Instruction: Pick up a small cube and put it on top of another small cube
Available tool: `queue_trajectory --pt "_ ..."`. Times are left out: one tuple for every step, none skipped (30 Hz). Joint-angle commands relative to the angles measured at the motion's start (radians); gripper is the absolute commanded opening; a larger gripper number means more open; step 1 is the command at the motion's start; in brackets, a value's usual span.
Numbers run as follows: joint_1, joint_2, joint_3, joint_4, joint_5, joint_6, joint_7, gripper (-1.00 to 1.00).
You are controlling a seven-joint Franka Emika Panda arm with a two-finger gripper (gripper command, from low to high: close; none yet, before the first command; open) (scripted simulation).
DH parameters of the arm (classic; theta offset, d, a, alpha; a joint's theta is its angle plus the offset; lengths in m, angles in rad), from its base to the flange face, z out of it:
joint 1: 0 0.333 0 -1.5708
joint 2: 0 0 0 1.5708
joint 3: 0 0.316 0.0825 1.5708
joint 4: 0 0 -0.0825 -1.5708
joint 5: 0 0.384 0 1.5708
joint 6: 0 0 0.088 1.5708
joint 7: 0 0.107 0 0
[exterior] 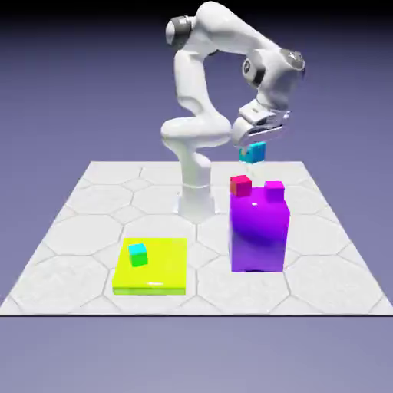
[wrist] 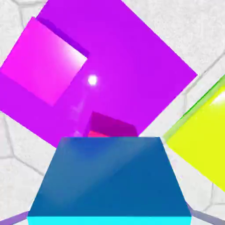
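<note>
Jaws of the claw [exterior: 253,148] closed firmly on the cyan cube [exterior: 252,154], with just its width between them. Task's cube aloft, clear of the purple block [exterior: 259,234], below the hand in the exterior view and large at the bottom middle of the hand view.

Likely target: the red cube [exterior: 240,186], on top of the purple block — nearest to the load of the cubes in sight. In the exterior view, below the held cube and slightly to the exterior view's left, with open air between; in the hand view, just past the held cube's upper edge and partly hidden by it. Not to be confused with the magenta cube [exterior: 274,191], farther to the exterior view's right on the same block, or with the green-sided cube [exterior: 138,255], well apart on the yellow slab [exterior: 150,288].

Seen from the hand, red edge slanting against the straight edge of the load — probably calling for a small turn as well as a short sideways correction before lowering. Exact offset in depth impossible to tell. Best to centre over red first, then descend straight, for fear of nudging it off the block.
</note>
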Motion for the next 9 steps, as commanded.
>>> queue_trajectory --pt "0.002 -0.003 0.002 -0.036 0.000 0.034 0.000 -1.00" --pt "0.003 -0.005 0.003 -0.072 0.003 0.067 0.000 -1.00" --pt "0.005 -0.008 0.005 -0.109 0.005 0.101 -0.001 -1.00" --pt "0.006 -0.010 0.007 -0.145 0.008 0.134 -0.001 -1.00" --pt "0.008 -0.013 0.008 -0.181 0.010 0.168 -0.001 -1.00" --pt "0.008 -0.013 0.009 -0.183 0.010 0.170 -0.001 -1.00" --pt "0.008 -0.013 0.009 -0.183 0.010 0.170 -0.001 1.00" --pt "0.008 -0.013 0.009 -0.183 0.010 0.170 -0.001 1.00" --pt "0.006 -0.011 0.007 -0.147 0.008 0.136 -0.001 1.00"
